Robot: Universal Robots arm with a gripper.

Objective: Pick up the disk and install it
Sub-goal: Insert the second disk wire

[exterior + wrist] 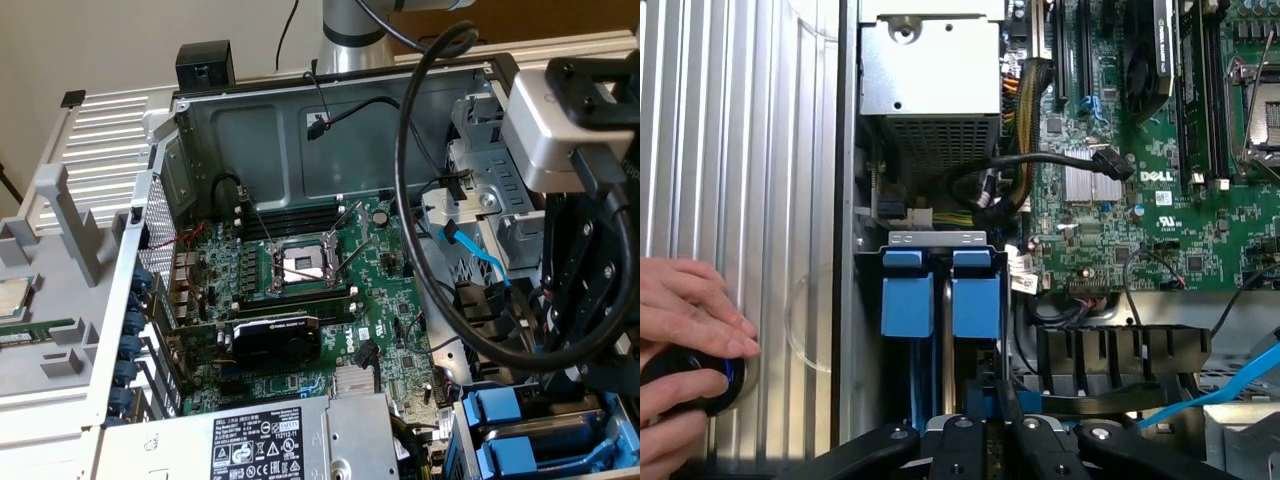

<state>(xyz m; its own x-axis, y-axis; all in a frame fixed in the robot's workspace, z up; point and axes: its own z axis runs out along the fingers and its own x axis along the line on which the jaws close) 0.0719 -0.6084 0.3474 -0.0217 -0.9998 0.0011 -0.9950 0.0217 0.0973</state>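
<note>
Wrist view alone shows me a person's hand [685, 345] on a black knob [690, 380]; gripper [992, 425] over two blue drive carriers [940, 290], finger spread indeterminable, labelled disk unseen.

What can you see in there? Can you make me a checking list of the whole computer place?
Surface: ribbed metal table carrying an open computer case.
Job's things: two blue trays sit side by side in their bay; the labelled disk cannot be told apart.
Clutter: a grey plastic holder with a chip and a green circuit board on it, beside the case.
Gripper: the gripper hangs close to the blue trays.
Cables: a thick black cable loops over the motherboard; a blue cable runs by the drive cage.
Surroundings: a person's hand rests on a black round knob beside the case.
</note>
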